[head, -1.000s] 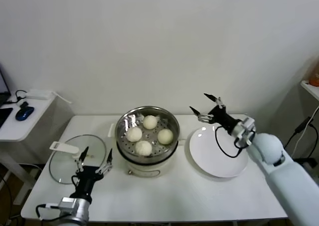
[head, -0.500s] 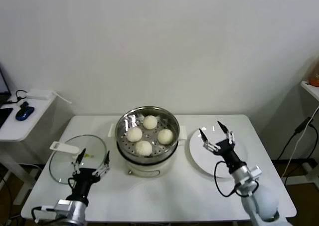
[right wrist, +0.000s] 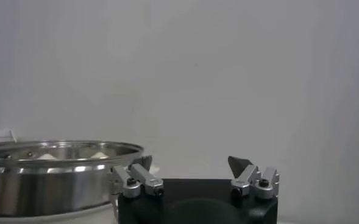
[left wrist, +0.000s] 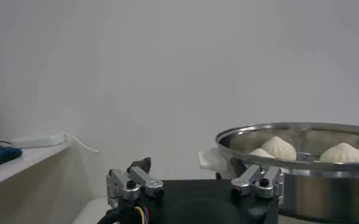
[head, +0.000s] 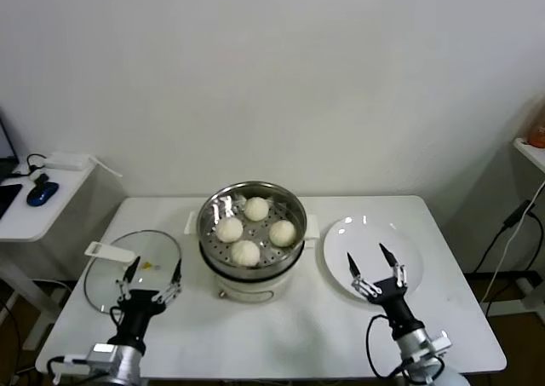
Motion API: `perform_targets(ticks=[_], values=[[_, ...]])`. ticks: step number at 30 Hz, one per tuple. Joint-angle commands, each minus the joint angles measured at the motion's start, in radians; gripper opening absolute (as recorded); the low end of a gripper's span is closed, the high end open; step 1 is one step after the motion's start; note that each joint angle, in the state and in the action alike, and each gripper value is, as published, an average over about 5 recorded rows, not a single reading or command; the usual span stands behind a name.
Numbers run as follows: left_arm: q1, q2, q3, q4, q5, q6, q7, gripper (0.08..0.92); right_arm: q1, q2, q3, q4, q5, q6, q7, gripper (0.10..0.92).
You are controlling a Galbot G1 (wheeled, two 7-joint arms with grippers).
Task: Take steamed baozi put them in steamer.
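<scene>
Basically done — right gripper [head: 375, 267] spread wide, holding nothing, high over the plate [head: 407, 243] front edge. Left gripper [head: 152, 280] spread too, parked near the glass lid [head: 106, 277]. All four buns [head: 245, 252] sit in the steamer [head: 251, 224]. Best finish: stay clear of the pot — no regrasp.

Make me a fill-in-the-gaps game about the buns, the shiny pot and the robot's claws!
1. The number of steamed baozi inside the steamer is ____.
2. The white plate has ____ buns on it.
3. The glass lid lies on the table beside the steamer, on the robot's ____ side.
4. The right gripper, hovering at the plate's near edge, holds nothing and its jaws are ____.

Missing words: four; no; left; open
</scene>
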Motion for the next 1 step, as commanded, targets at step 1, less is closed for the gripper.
perform_targets(ticks=[1], values=[[0.006,0.000,-0.009,-0.001,-0.022,-0.006,0.014,0.823,-0.060,0.040,0.006,0.011,-0.006,0.030,-0.011,0.823]])
